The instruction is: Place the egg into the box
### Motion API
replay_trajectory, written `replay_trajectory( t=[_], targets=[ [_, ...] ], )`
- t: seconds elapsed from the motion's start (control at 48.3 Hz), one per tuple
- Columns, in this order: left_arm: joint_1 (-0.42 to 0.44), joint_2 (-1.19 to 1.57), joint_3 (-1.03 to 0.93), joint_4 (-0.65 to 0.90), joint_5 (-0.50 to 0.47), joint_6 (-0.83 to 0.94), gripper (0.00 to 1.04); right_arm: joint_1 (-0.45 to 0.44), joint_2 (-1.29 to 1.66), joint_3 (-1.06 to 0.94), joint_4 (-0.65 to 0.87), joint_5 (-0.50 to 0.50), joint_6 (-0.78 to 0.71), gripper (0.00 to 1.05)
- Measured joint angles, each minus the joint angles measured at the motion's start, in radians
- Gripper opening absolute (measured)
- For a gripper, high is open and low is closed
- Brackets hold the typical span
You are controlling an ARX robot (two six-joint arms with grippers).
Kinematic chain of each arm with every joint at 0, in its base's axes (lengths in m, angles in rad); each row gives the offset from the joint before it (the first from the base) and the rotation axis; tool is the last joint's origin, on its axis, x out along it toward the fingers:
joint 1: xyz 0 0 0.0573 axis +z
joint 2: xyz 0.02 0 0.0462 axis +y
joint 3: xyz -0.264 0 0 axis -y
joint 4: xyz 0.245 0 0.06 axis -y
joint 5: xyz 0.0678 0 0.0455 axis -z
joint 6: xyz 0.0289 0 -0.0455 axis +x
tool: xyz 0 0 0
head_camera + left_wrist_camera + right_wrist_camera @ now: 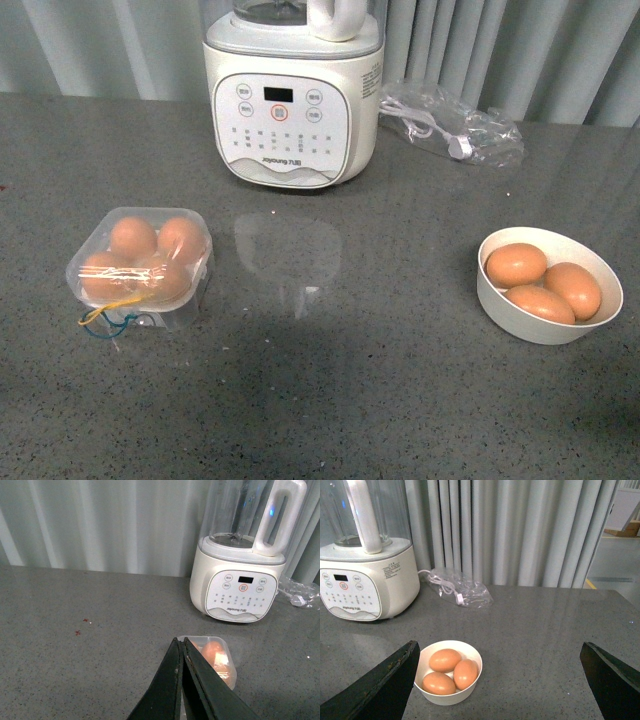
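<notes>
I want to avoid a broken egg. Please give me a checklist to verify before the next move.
1. Box cups: all four hold eggs, no free cup: not ok.
2. Box lid: appears closed over the eggs: not ok.
3. Bowl supply: three eggs inside, reachable from above: ok.
4. Right gripper: fingers wide apart, nothing held, bowl in front of it: ok.
5. Left gripper: jaws together, nothing held, near the box: ok.
6. Table between bowl and box: bare path: ok.

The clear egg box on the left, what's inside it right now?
The egg box holds four orange-brown eggs, one per cup, under its closed clear lid. The clear cups beneath them are mostly hidden.
</notes>
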Motion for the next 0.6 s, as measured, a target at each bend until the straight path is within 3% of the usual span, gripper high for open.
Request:
replay_trajectory(
  t=[0.124, 0.207, 0.373, 0.414, 0.435, 0.6],
  targets=[
    [0.0, -0.029, 0.0, -0.029, 0.0, 0.0, 0.04, 0.0, 0.0, 0.0, 0.0, 0.0, 0.0, 0.97],
    [0.0, -0.161, 0.0, -0.193, 0.0, 0.0, 0.04, 0.0, 0.0, 0.0, 0.0, 0.0, 0.0, 0.97],
    [0.0, -0.197, 0.0, -0.203, 0.0, 0.0, 0.04, 0.0, 0.0, 0.0, 0.0, 0.0, 0.0, 0.97],
    [0.0, -0.197, 0.0, -0.204, 0.0, 0.0, 0.12, 0.0, 0.0, 0.0, 0.0, 0.0, 0.0, 0.97],
    [0.0, -0.197, 0.0, -0.204, 0.0, 0.0, 0.21, 0.0, 0.0, 0.0, 0.0, 0.0, 0.0, 0.97],
    [0.0, -0.197, 0.0, -0.204, 0.0, 0.0, 0.53, 0.0, 0.0, 0.0, 0.0, 0.0, 0.0, 0.97]
  ],
)
